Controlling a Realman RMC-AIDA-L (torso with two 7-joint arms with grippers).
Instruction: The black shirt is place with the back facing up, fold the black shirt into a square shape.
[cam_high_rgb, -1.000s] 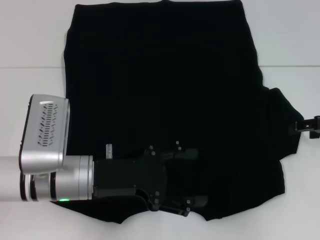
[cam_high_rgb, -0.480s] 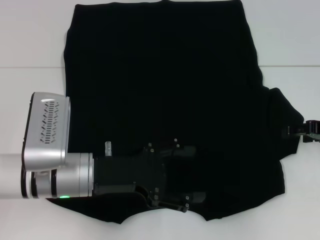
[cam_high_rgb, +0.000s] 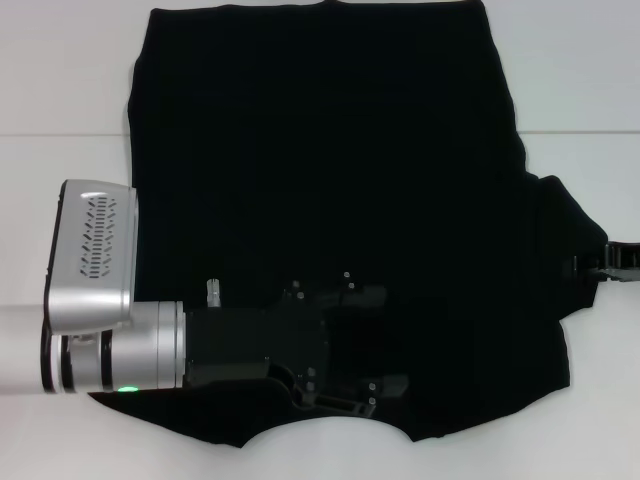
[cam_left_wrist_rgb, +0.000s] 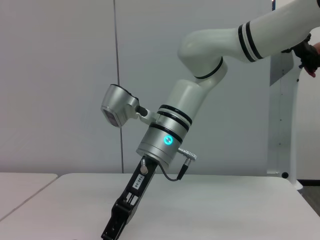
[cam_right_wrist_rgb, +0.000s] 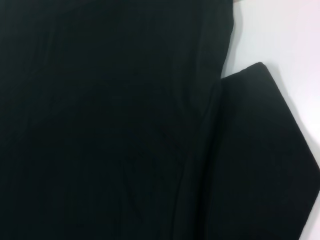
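Note:
The black shirt (cam_high_rgb: 320, 170) lies spread flat on the white table (cam_high_rgb: 60, 100), plain side up, with its right sleeve (cam_high_rgb: 565, 250) sticking out sideways. My left gripper (cam_high_rgb: 375, 340) reaches in from the left and hovers open over the shirt's near part, by the neckline; black on black hides any contact. My right gripper (cam_high_rgb: 610, 262) sits at the tip of the right sleeve. The left wrist view shows that right gripper (cam_left_wrist_rgb: 116, 226) pointing down at the table. The right wrist view is filled by the shirt (cam_right_wrist_rgb: 110, 120) and its sleeve (cam_right_wrist_rgb: 260, 160).
White table surface (cam_right_wrist_rgb: 280, 30) shows around the shirt on the left, right and near sides. A seam in the table (cam_high_rgb: 60, 134) runs across behind the shirt. The left arm's silver wrist housing (cam_high_rgb: 90, 255) sits beside the shirt's left edge.
My left arm has shifted slightly toward the far side over the shirt, still open. The right gripper has nudged a little at the sleeve tip.

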